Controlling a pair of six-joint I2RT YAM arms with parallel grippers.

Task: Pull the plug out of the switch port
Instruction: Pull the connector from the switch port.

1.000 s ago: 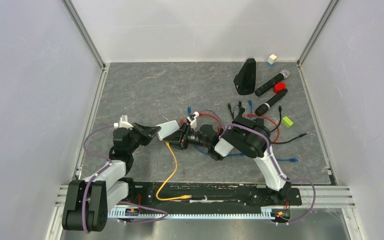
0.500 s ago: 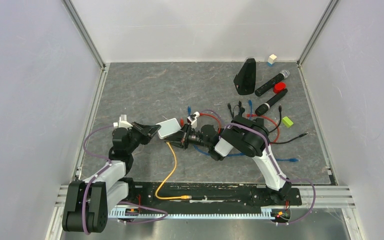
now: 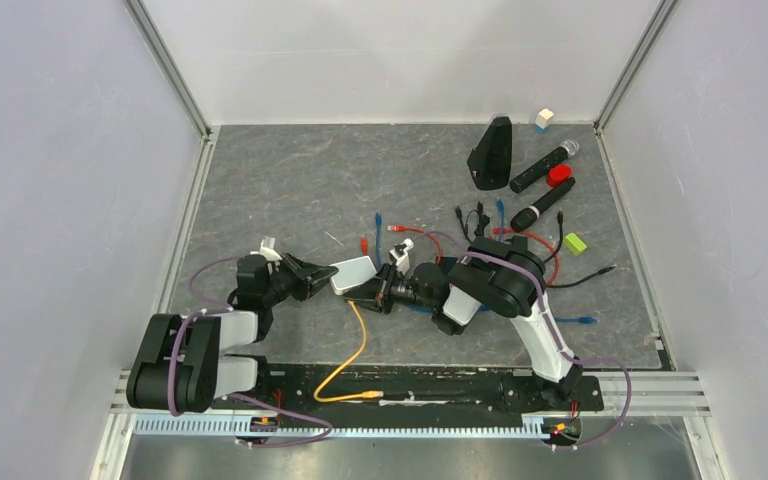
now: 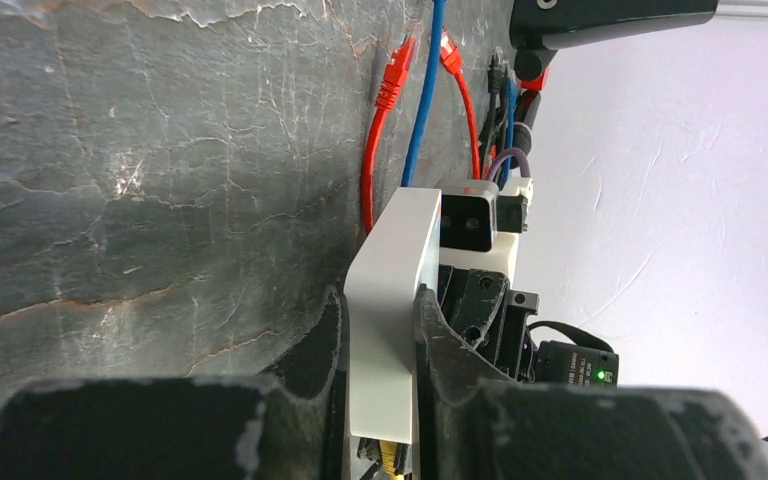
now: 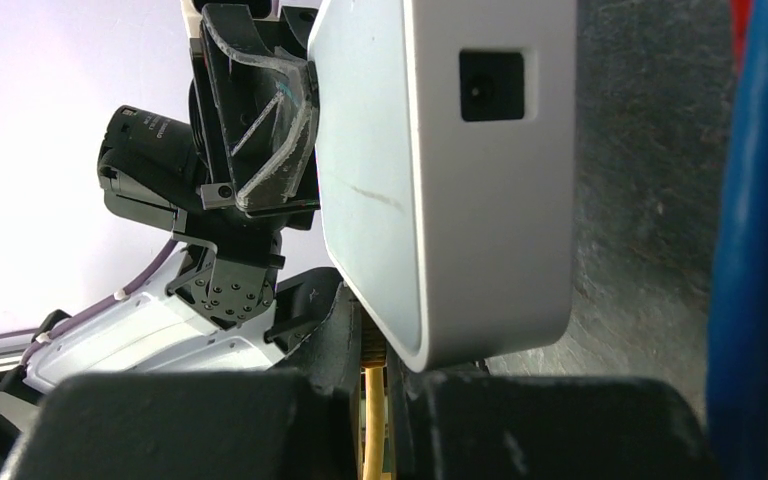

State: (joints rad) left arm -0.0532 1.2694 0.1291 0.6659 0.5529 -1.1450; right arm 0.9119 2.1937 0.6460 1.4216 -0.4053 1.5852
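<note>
Findings: The left gripper (image 4: 380,322) had its jaws pressed on the two broad faces of the white switch (image 4: 392,300). It held the box roughly flat, clear of the table (image 3: 290,190). This grip appeared meant to brace the box so that a pull would act on the connector and not drag the box along.

The right gripper (image 5: 375,390) came in from the opposite side. Its jaws were closed on the plug (image 5: 375,372), which was seated in a port at the switch's near lower edge.

Orientation: In the overhead view the switch's long axis ran roughly across the table, tilted slightly. The plug's long axis lay about square to the port face. Its yellow cable (image 3: 350,350) trailed towards the arm bases. A straight pull along that axis, away from the box, was judged the correct direction. A sideways tug would risk binding the latch.
</note>
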